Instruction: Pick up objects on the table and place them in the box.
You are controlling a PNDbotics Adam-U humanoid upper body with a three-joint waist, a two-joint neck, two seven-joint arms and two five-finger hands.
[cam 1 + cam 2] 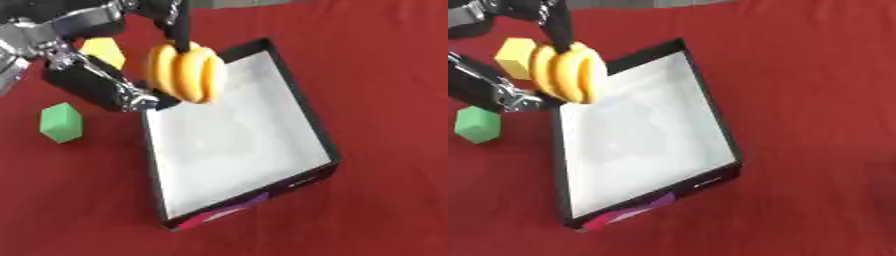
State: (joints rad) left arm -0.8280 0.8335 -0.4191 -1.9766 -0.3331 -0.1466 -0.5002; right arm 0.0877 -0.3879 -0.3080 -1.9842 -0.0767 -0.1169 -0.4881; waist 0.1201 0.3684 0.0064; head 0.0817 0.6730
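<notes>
A deep red cloth covers the tabletop (376, 75) from edge to edge, smooth and unpatterned, and it fills nearly the whole of both views; only a thin grey strip shows at the far edge, too little to say anything of the room. Near the middle lies a shallow box (311, 117) with black walls and a pale white floor, turned askew so that one corner points to the far side; its near outer wall carries a patch of purple and pink print. The left robot hand (131, 92) comes in from the far left, black with silver parts, its fingers closed around a round, ridged yellow-orange fruit (185, 71), which hangs above the box's far left corner, over the rim, with a dark finger running down across the top of the fruit. A yellow block (516, 57) rests on the cloth to the far left, partly hidden behind the arm. A green cube (61, 122) sits on the cloth left of the box, well apart from it.
</notes>
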